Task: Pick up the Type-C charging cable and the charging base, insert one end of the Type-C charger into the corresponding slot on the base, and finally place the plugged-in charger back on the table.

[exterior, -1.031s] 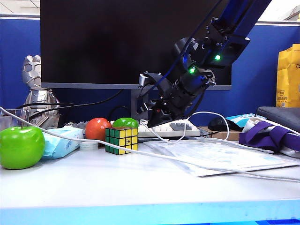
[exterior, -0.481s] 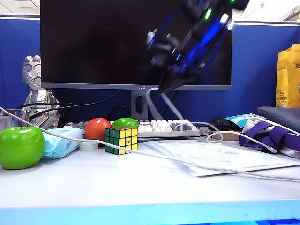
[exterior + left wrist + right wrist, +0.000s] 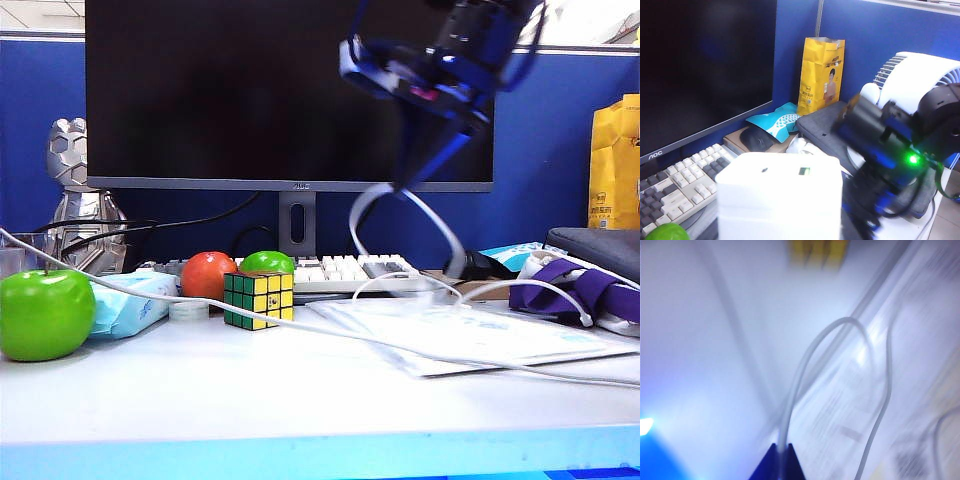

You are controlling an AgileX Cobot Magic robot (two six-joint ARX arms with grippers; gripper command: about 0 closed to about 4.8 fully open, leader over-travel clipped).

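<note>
My right gripper [image 3: 415, 165] hangs high in front of the monitor, blurred, pointing down and shut on the white Type-C charging cable [image 3: 436, 228]. The cable drops from it in a loop to the table [image 3: 300, 400], and a small plug end [image 3: 585, 320] lies at the right. The right wrist view shows the blue fingertips [image 3: 781, 460] pinching the cable [image 3: 805, 360]. The white charging base [image 3: 780, 195] fills the left wrist view at the jaws, held above the keyboard; the left gripper's fingers are hidden behind it. The left gripper is outside the exterior view.
Along the table's back stand a green apple [image 3: 45, 312], tissue packet [image 3: 135, 300], red apple [image 3: 208, 275], puzzle cube [image 3: 259, 297] and keyboard [image 3: 345, 272]. A paper sheet [image 3: 470, 335] lies right of centre. The right arm [image 3: 890, 145] looms close beside the base.
My right arm swung up from beside the keyboard to high in front of the monitor, lifting the cable off the table with it. The other objects stayed put.
</note>
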